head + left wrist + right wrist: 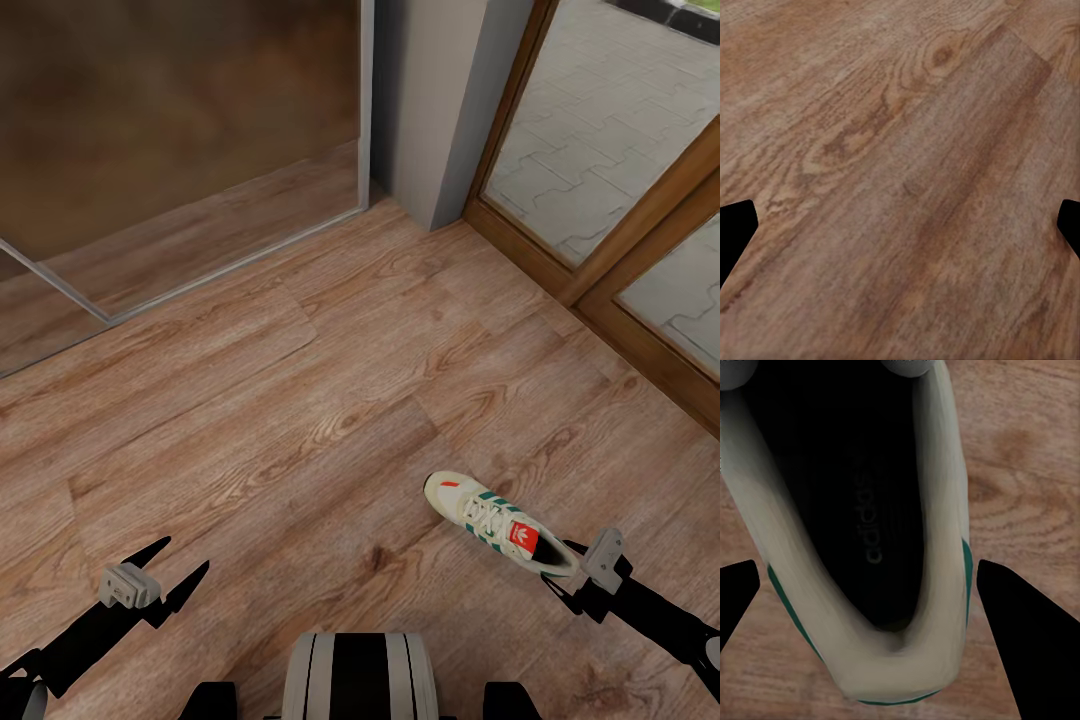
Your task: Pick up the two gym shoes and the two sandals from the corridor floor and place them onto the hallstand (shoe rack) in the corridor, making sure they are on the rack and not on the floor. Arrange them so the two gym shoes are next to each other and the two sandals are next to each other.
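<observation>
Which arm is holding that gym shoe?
Right. The right gripper is closed on the heel of the gym shoe, with a finger on either side of it. The left gripper hangs over bare corridor floor.

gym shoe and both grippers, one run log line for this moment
gym shoe: held off floor | right gripper: closed on heel, holding shoe | left gripper: open, empty

Floor (pixel 300 400): light brown wood-grain planks w/ knots & seams, same in left wrist view (pixel 900 180). Far left: big glossy dark-brown panel (pixel 170 110) in thin grey frame, reflecting the planks at its base. Centre back: plain grey wall corner (pixel 440 100). Right: glazed door (pixel 600 130) w/ wooden frame (pixel 640 230); grey interlocking paving outside. Light even, soft, no hard shadows.
</observation>
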